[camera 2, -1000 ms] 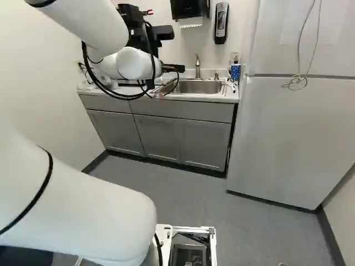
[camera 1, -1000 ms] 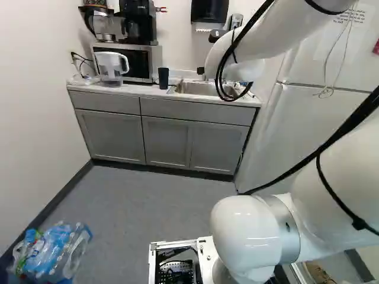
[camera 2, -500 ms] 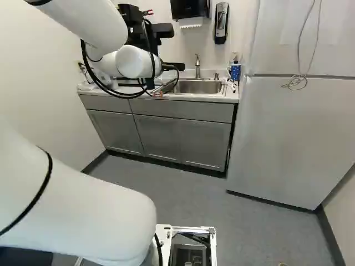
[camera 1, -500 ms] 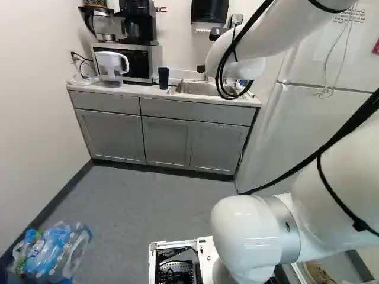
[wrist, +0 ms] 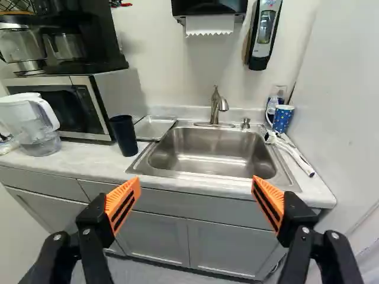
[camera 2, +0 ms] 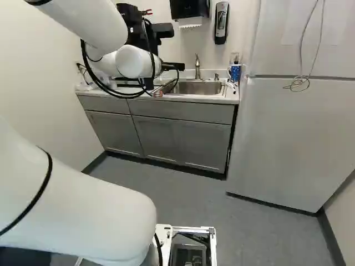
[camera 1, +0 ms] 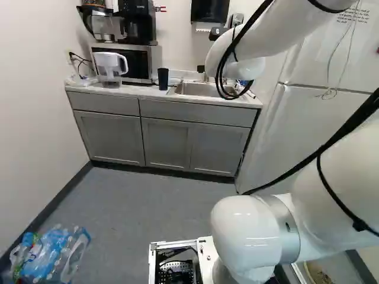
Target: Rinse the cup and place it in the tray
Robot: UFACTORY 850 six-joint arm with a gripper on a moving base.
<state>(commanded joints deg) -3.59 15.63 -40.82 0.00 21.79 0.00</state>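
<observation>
Gripper (wrist: 196, 178) wide open, nothing held. Black cup (wrist: 124, 136) upright on counter (wrist: 74, 161), between microwave (wrist: 98, 109) and sink (wrist: 207, 149), close by tray (wrist: 155, 126). Likely the approach: come in level, straddle cup fully before closing, keep clear of tray's rim.

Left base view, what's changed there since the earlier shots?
The base has moved slightly, seemingly toward the counter: the scene spreads a little around the unshifted joint at the foot. The arm holds about the same pose, and the dark cup still stands beside the sink.
</observation>
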